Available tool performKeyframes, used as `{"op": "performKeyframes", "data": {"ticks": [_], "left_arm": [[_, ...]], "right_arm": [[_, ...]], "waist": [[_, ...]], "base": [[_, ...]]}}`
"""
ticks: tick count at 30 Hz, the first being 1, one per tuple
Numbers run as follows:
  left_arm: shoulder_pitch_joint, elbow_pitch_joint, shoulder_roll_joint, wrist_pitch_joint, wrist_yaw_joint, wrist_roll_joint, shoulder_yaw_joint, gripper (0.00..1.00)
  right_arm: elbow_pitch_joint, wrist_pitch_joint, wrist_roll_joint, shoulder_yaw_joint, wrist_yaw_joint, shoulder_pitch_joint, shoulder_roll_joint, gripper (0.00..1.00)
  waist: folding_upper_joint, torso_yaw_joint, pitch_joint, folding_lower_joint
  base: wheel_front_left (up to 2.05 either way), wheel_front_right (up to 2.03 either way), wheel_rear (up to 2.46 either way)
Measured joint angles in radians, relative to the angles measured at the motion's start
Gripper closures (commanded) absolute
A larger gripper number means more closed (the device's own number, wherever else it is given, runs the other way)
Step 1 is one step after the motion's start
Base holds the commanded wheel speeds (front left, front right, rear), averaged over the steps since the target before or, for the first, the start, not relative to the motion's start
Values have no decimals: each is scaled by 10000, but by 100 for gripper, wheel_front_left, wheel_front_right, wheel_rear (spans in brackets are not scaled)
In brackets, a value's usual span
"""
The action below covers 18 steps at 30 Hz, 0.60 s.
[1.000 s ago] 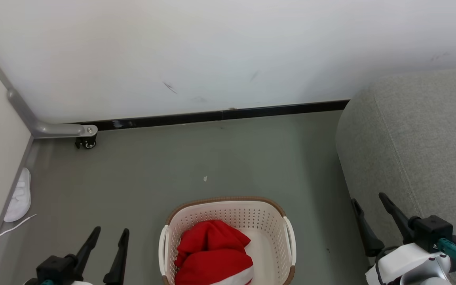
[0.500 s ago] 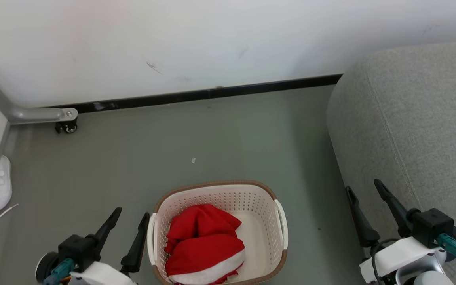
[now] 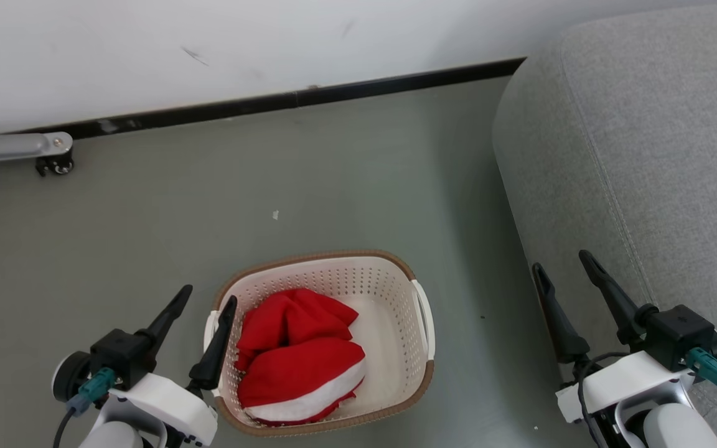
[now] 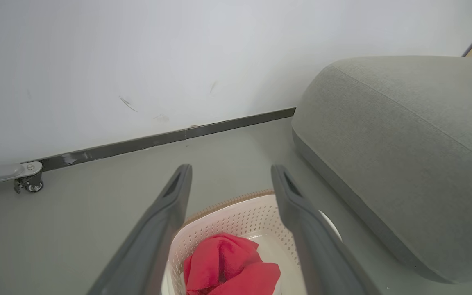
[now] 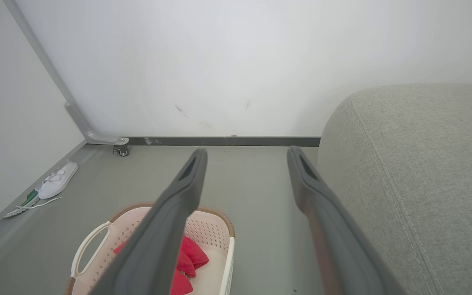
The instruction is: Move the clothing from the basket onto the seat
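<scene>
Floor (image 3: 346, 174), basket (image 3: 327, 255): clothing (image 3: 296, 364) beside left tool (image 3: 209, 294)

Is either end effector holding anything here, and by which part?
Nothing is held. The left end effector and right end effector are both open and empty; the clothing lies in the basket.

Quick headcount: one basket (image 3: 365, 283) with two side handles (image 3: 424, 308), one sofa (image 3: 645, 155). Bundle of red clothing (image 3: 299, 373) in there, looks like two pieces, bunched together so hard to swear by it. Two end effectors, left end effector (image 3: 209, 294) and right end effector (image 3: 559, 260), two dark fingers apiece, four total. One white shoe (image 5: 57, 180), one thin white strip (image 5: 35, 206) just beside it. One caster wheel (image 3: 56, 167). One tiny pale scrap (image 3: 275, 215) on the floor (image 3: 365, 174).
</scene>
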Motion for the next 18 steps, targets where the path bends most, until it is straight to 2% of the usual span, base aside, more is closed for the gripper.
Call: {"op": "performKeyframes", "data": {"ticks": [18], "left_arm": [[-979, 58, 397, 25, 0, 71, -201, 0]], "right_arm": [[-309, 0, 2, 217, 0, -739, 59, 0]], "waist": [[0, -450, 1380, 0]], "base": [[0, 0, 0]]}}
